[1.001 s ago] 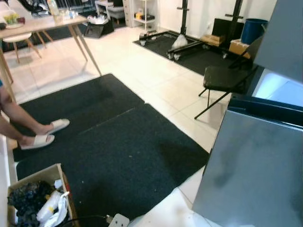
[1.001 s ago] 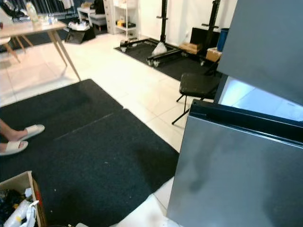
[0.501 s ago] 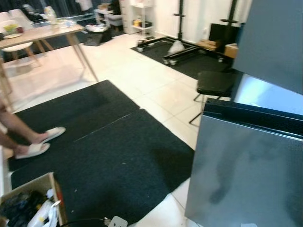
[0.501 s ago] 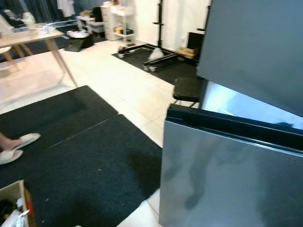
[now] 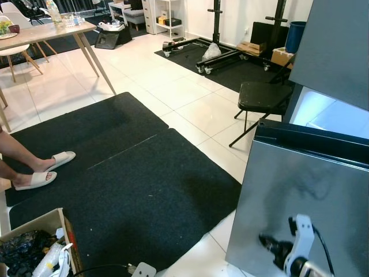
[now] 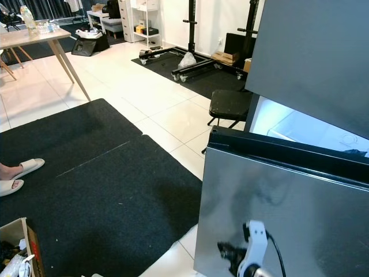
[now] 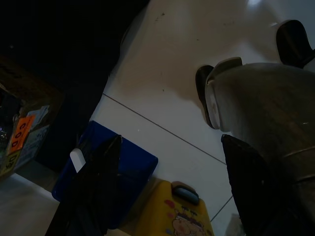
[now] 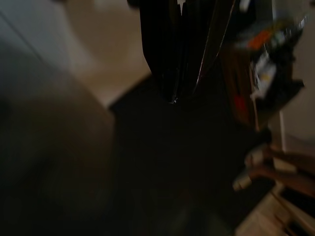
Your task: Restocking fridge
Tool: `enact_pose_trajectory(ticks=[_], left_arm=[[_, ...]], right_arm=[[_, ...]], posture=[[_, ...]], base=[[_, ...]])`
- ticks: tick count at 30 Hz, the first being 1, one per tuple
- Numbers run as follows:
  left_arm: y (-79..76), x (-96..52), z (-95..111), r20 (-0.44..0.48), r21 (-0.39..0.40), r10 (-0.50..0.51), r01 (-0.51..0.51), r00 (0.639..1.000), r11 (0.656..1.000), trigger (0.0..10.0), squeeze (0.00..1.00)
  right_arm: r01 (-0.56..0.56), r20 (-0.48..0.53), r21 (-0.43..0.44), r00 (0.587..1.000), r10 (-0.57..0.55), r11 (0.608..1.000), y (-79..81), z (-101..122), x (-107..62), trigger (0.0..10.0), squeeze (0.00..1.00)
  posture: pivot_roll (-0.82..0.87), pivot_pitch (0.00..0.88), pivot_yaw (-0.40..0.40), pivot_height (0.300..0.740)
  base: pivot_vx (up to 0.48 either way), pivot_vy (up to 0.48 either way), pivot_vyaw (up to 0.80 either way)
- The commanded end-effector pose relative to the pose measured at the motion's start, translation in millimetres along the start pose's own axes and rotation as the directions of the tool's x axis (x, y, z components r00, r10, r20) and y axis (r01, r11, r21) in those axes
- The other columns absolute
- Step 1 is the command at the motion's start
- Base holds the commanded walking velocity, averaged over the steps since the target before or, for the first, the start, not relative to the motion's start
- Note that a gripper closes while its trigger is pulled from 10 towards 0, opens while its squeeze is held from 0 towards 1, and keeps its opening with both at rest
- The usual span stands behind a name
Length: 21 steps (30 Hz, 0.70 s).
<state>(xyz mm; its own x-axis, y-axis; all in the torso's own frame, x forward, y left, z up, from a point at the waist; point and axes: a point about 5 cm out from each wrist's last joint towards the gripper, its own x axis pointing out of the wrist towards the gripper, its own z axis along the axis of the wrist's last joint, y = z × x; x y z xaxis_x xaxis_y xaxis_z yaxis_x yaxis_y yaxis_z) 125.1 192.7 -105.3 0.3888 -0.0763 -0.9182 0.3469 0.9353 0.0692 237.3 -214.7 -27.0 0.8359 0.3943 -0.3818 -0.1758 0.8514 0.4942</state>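
Note:
The grey fridge fills the right side, its lower door (image 5: 305, 196) standing ajar with the lit white interior (image 5: 328, 112) showing behind it and the upper door (image 5: 340, 46) above. My right gripper (image 5: 270, 243) is raised low in front of the lower door, fingers pressed together with nothing in them. In the blurred right wrist view, its fingers (image 8: 172, 54) point at the dark mat. My left gripper (image 7: 172, 142) hangs open over the white floor, above a blue box (image 7: 133, 167) and a yellow carton (image 7: 172, 216).
A black folding chair (image 5: 262, 98) stands just left of the fridge. Black mats (image 5: 127, 173) cover the floor. A cardboard box of rubbish (image 5: 34, 248) and a power strip (image 5: 144, 269) lie near left. A person's slippered feet (image 5: 43, 173), a wooden table (image 5: 46, 32) and a rack (image 5: 230, 52) stand farther off.
The head camera has swung about and settled, and the picture is sharp again. My right gripper has risen into view in front of the lower fridge door.

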Motion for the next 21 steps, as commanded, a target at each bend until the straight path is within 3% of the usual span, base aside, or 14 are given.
enact_pose_trajectory(ticks=[1, 2, 5, 6, 12, 14, 17, 18, 19, 21], left_arm=[[-0.2, -0.7, -4.6, -0.015, 0.002, -0.005, 0.005, 1.0, 1.0, 10.0, 0.0], [0.0, -0.7, -4.4, -0.013, 0.001, -0.003, 0.004, 1.0, 1.0, 10.0, 0.0], [0.3, -0.8, -4.2, -0.012, 0.0, -0.002, 0.002, 1.0, 1.0, 10.0, 0.0], [0.2, -0.8, -4.3, -0.011, 0.0, -0.003, 0.003, 1.0, 1.0, 10.0, 0.0], [-1.6, -0.9, -6.2, -0.014, -0.002, -0.007, 0.007, 1.0, 1.0, 10.0, 0.0], [-1.6, -0.9, -6.2, -0.014, -0.002, -0.007, 0.007, 1.0, 1.0, 10.0, 0.0], [-2.1, -1.0, -7.1, -0.015, -0.007, -0.008, 0.008, 1.0, 1.0, 10.0, 0.0], [-2.1, -1.0, -7.1, -0.015, -0.007, -0.008, 0.008, 1.0, 1.0, 10.0, 0.0], [-2.2, -1.2, -8.2, -0.016, -0.011, -0.007, 0.007, 1.0, 1.0, 10.0, 0.0], [-2.2, -1.2, -8.2, -0.016, -0.011, -0.007, 0.007, 1.0, 1.0, 10.0, 0.0]], right_arm=[[-0.001, 0.067, -0.004, 0.998, 0.001, 1.0, -2.6, 13.4, 0.4, 10.0, 0.0], [-0.001, 0.12, -0.032, 0.993, 0.005, 0.999, -3.1, 29.5, 3.6, 10.0, 0.0], [0.003, 0.167, -0.057, 0.986, 0.006, 0.998, -2.6, 43.6, 6.7, 10.0, 0.0], [0.002, 0.21, -0.096, 0.977, 0.018, 0.995, 0.6, 57.8, 11.1, 10.0, 0.0], [-0.005, 0.311, -0.176, 0.948, 0.06, 0.984, 13.2, 94.5, 23.3, 10.0, 0.0], [-0.005, 0.311, -0.176, 0.948, 0.06, 0.984, 13.2, 94.5, 23.3, 10.0, 0.0], [0.018, 0.379, -0.234, 0.923, 0.074, 0.972, 24.5, 122.7, 32.2, 10.0, 0.0], [0.018, 0.379, -0.234, 0.923, 0.074, 0.972, 24.5, 122.7, 32.2, 10.0, 0.0], [0.047, 0.415, -0.274, 0.907, 0.074, 0.961, 33.8, 141.4, 38.7, 10.0, 0.0], [0.047, 0.415, -0.274, 0.907, 0.074, 0.961, 33.8, 141.4, 38.7, 10.0, 0.0]], posture=[[-0.04, 0.0, 0.002, 0.74], [-0.04, 0.0, 0.001, 0.74], [-0.04, 0.0, 0.001, 0.74], [-0.04, 0.0, 0.0, 0.74], [-0.04, 0.0, -0.001, 0.74], [-0.04, 0.0, -0.001, 0.74], [-0.03, 0.0, -0.005, 0.74], [-0.03, 0.0, -0.005, 0.74], [-0.02, 0.0, -0.006, 0.74], [-0.02, 0.0, -0.006, 0.74]], base=[[0.0, 0.0, 0.0], [0.0, 0.0, 0.0], [0.0, 0.0, 0.0], [0.0, 0.0, 0.0], [0.0, 0.0, 0.0], [0.0, 0.0, 0.0], [0.0, 0.0, 0.0], [0.0, 0.0, 0.0], [0.0, 0.0, 0.0], [0.0, 0.0, 0.0]])
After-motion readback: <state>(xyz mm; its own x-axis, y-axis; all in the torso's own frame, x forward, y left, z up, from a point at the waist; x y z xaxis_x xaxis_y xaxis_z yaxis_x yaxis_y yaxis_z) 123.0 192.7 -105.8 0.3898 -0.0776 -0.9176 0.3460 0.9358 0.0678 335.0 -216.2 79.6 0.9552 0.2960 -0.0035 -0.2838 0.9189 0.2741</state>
